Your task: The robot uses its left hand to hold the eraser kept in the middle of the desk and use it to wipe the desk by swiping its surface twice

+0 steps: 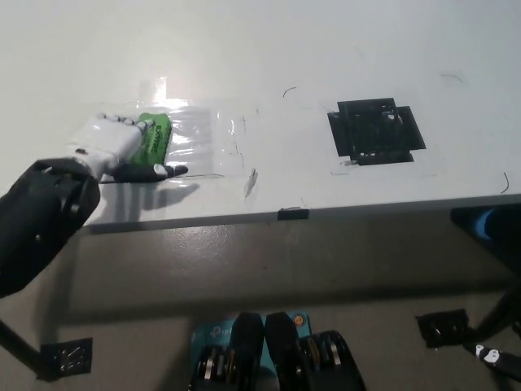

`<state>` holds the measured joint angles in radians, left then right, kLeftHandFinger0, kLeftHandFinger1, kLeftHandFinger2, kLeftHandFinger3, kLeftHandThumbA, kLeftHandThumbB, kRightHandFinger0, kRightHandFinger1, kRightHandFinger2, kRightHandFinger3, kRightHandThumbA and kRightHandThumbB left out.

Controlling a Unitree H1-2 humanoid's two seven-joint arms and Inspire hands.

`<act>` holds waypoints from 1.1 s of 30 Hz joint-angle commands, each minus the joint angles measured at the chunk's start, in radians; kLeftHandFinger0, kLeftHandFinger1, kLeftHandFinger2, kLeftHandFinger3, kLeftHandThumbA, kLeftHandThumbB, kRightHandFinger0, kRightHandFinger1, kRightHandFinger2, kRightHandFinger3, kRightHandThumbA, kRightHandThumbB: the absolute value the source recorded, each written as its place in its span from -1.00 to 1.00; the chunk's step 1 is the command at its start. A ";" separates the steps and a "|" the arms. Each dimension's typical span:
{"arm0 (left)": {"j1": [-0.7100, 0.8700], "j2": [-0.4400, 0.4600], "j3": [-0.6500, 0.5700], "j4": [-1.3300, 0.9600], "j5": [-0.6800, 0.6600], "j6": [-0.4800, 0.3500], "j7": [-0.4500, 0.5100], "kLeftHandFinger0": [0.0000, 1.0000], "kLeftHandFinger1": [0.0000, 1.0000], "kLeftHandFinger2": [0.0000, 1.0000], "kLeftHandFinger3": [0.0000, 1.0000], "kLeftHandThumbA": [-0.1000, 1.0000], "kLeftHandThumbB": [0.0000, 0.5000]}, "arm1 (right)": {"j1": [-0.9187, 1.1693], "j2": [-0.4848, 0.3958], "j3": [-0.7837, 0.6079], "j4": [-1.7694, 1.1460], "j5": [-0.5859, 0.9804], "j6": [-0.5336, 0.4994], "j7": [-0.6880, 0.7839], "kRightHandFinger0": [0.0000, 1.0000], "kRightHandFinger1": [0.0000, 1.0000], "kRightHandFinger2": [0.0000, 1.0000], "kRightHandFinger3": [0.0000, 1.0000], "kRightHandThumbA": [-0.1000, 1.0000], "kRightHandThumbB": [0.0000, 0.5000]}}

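Hand, left (114,147): white, smooth hard shell with a dark thumb tip, lying flat over the eraser with its fingers open; a bulky black sleeve covers the forearm behind it, toward the lower left corner. Right hand only just in view, its fingertips at the far lower right

Eraser (155,138): bright green, oblong with rounded ends, matte, dark lettering along its top; only its right part shows from under the hand, the rest is covered. It lies on the desk under the palm

Plastic film (203,138): clear, glossy sheet stuck flat on the desk beneath the hand and eraser, reaching out to the right of them; it catches bright glare and shows wrinkles near its right edge

Desk (269,65): white, smooth, matte top, with a few thin dark scuffs and pen-like marks right of the hand and beyond. Its front edge runs just below the hand, across the whole picture

Tape patch (374,130): black, roughly square with ragged stepped corners, built of overlapping strips, slightly shiny; well apart from the hand, to its right

Small dark tab (291,213): flat and rectangular, on the desk's front edge, right of the hand and lower

Floor (244,277): dull grey-beige, below the desk edge, with the desk's shadow across it

Floor plates (65,357): dark metal, one under the hand's side and one at the far right
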<state>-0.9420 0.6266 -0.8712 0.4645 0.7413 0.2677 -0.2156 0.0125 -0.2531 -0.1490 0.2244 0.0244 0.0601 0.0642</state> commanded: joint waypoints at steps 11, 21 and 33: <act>-0.307 0.021 0.014 -0.035 0.368 -0.106 0.170 1.00 1.00 1.00 1.00 1.00 0.55 | 0.029 -0.034 -0.018 -0.053 0.011 -0.016 0.007 1.00 1.00 1.00 1.00 1.00 0.94; -0.136 -0.097 0.111 0.082 0.345 -0.057 0.229 1.00 1.00 1.00 1.00 1.00 0.78 | 0.031 -0.023 -0.007 -0.045 0.005 -0.028 0.004 1.00 1.00 1.00 1.00 1.00 1.00; -0.076 -0.186 0.176 0.254 0.320 -0.091 0.313 1.00 1.00 1.00 1.00 1.00 0.71 | 0.034 0.002 -0.010 -0.053 0.001 -0.022 -0.013 1.00 1.00 1.00 1.00 1.00 1.00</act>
<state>-0.9765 0.4410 -0.7254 0.7095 1.0520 0.1941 0.0151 0.0450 -0.2475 -0.1510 0.2049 0.0238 0.0591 0.0632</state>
